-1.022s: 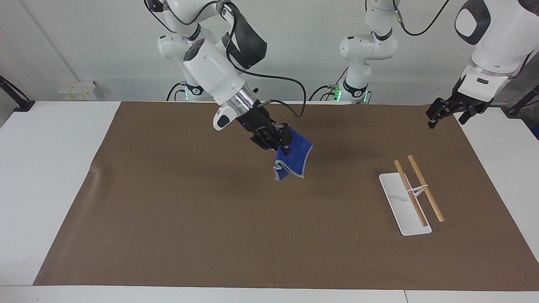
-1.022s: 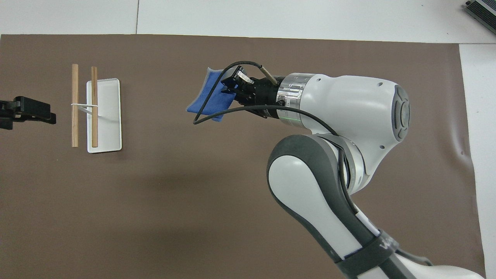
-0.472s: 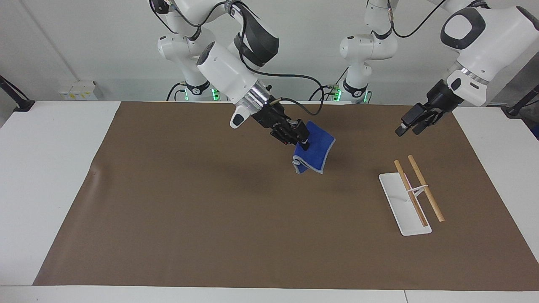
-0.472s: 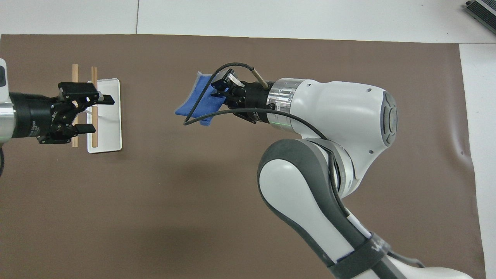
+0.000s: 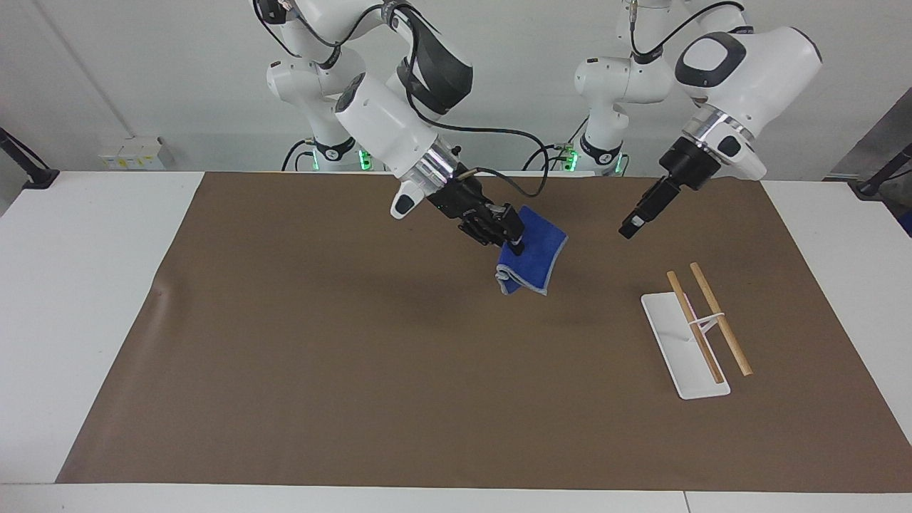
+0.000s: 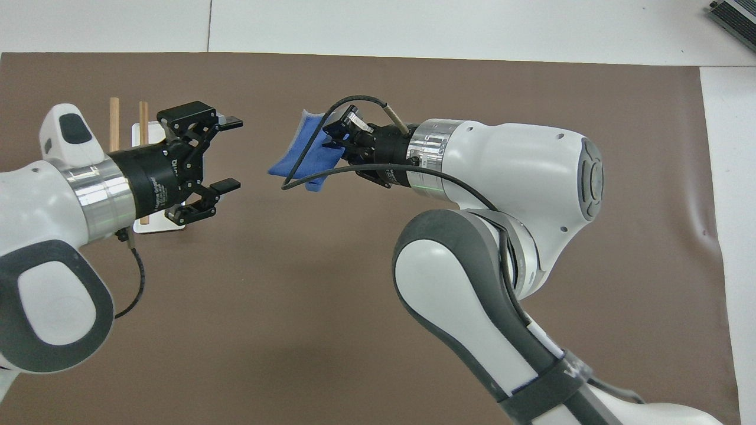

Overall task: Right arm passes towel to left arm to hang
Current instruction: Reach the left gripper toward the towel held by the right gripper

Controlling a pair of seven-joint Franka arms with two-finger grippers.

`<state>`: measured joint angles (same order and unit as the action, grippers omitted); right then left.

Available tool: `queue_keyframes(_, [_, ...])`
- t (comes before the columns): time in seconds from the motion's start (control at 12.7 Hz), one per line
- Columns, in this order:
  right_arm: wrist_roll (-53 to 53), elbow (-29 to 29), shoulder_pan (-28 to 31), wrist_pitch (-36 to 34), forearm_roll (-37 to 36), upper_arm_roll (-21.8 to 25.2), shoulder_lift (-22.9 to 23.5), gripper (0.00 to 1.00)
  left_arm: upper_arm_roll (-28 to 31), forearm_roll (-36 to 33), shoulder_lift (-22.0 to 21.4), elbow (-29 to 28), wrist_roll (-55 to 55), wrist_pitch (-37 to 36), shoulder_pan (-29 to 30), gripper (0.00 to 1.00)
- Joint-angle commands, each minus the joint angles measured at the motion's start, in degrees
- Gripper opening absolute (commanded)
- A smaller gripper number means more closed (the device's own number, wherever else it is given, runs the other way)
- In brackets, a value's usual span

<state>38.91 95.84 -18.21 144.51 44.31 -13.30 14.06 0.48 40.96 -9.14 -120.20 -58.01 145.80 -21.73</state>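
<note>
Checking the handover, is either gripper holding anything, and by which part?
Right gripper pinches the blue towel by its upper edge; open left gripper holds nothing.

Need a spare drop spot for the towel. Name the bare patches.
Bare brown mat runs from the towel to the right arm's end. Crowded: the rack at the left arm's end, and the air between left gripper and right gripper.
</note>
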Motion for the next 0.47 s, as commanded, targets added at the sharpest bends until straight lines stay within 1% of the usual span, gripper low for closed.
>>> queue_keyframes(0.0, [0.7,-0.6,0.5,-0.8,1.4,-0.2,0.4,0.00,0.9,1.4,-1.8,-4.7,-1.8,3.9,-3.9,1.00])
queue_keyframes(0.24, [0.6,-0.6,0.6,-0.8,1.4,-0.2,0.4,0.00,0.9,1.4,-1.6,-5.0,-4.7,6.2,-5.7,1.00])
queue_keyframes(0.39, [0.6,-0.6,0.7,-0.8,1.4,-0.2,0.4,0.00,0.9,1.3,-1.3,-5.0,-8.9,7.6,-6.4,1.00])
